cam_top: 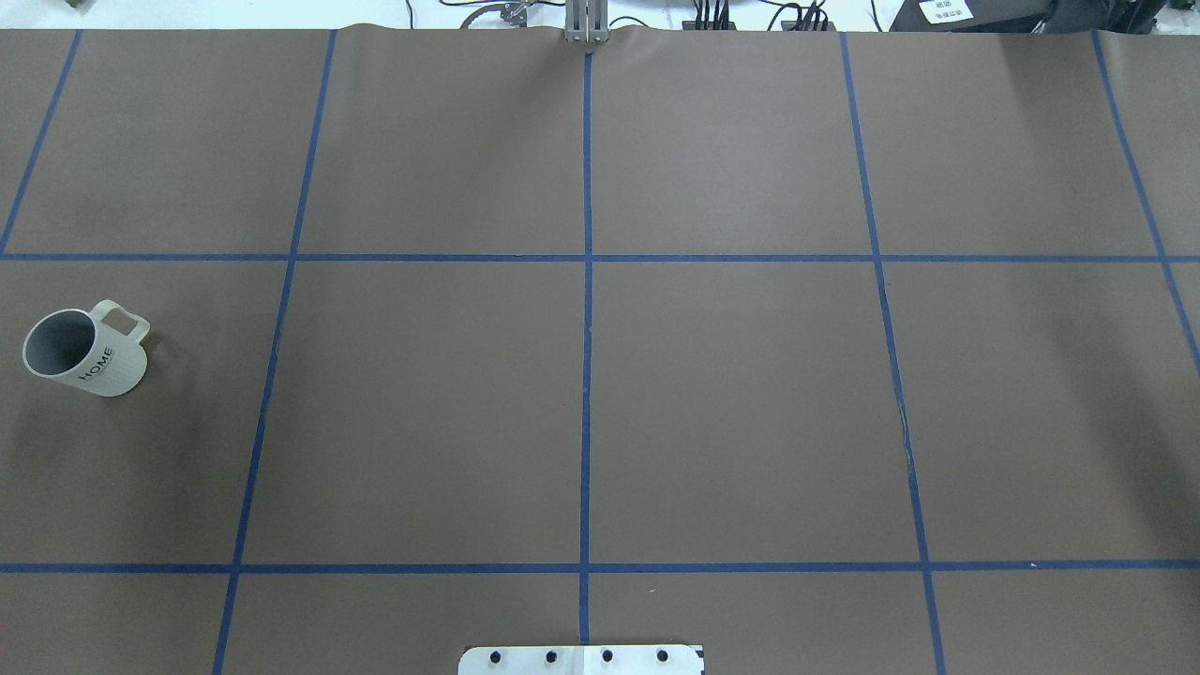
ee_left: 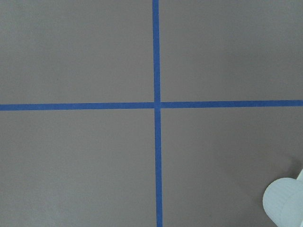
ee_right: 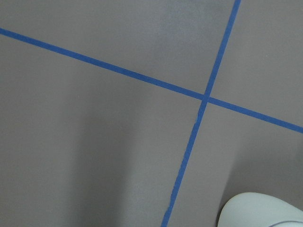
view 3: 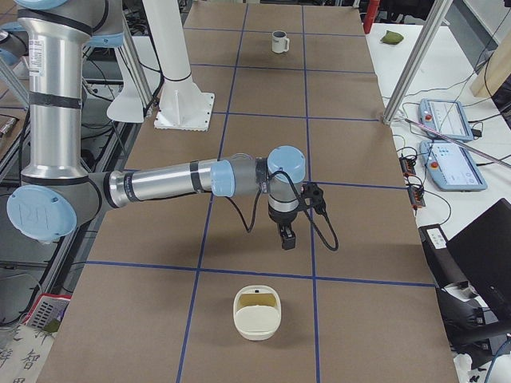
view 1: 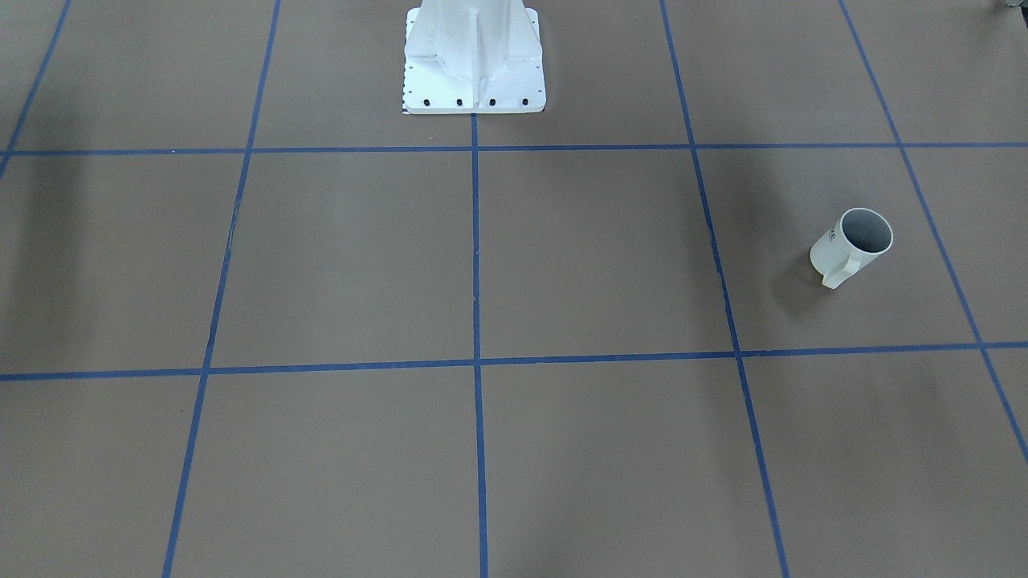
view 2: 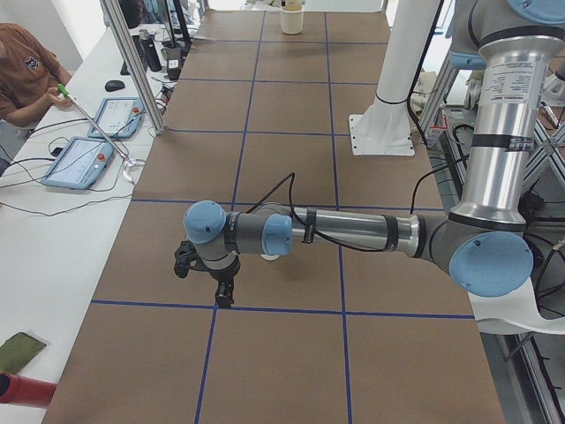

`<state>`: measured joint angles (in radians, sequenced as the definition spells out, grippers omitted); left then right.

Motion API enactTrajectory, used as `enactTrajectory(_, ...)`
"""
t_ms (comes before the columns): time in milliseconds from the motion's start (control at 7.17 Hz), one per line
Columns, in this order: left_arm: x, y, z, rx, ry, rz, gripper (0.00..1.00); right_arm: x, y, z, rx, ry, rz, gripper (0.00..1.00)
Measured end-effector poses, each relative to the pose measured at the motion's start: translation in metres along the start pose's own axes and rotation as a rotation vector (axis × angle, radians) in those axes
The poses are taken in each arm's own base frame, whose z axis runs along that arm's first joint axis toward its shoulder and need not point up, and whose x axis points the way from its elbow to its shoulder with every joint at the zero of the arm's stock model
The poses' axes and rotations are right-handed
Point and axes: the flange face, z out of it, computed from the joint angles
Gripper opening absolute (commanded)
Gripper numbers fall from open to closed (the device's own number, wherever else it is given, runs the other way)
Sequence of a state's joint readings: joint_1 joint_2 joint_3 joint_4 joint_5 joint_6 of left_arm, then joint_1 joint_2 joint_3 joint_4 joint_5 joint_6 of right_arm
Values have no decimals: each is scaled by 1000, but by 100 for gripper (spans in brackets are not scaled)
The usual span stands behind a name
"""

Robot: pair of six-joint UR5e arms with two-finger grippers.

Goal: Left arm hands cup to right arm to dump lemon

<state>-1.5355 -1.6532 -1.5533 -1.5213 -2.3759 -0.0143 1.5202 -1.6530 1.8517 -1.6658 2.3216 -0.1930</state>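
The cup (cam_top: 86,353), a white mug with a grey inside and black lettering, stands upright near the table's left end; it also shows from the front (view 1: 851,245) and far off (view 3: 279,41). The part of its inside that shows is grey, and the lemon is hidden. In the exterior left view my left gripper (view 2: 222,291) hangs over a crossing of blue lines, apart from the cup. The cup's edge (ee_left: 285,203) sits in the left wrist view's bottom right corner. My right gripper (view 3: 286,237) hangs above the table. I cannot tell whether either gripper is open or shut.
A cream container (view 3: 257,313) with a yellowish inside stands near the table's right end, close to my right gripper; its rim (ee_right: 260,210) shows in the right wrist view. The white base post (view 1: 474,56) stands at the robot's side. A person (view 2: 22,75) sits at tablets (view 2: 84,161).
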Motion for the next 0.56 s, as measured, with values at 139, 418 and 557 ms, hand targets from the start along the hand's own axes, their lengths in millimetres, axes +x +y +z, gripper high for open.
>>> enactTrajectory(139,1,0,-1,3,1,3,100,0,-1,0,1,2,-2,100)
enactTrajectory(418,14,0,-15,29,-7,26,100,-1,-2,-2,10,3,-18,100)
enactTrajectory(557,19,8,-22,44,-8,37,100,1,0,1,7,1,-17,100)
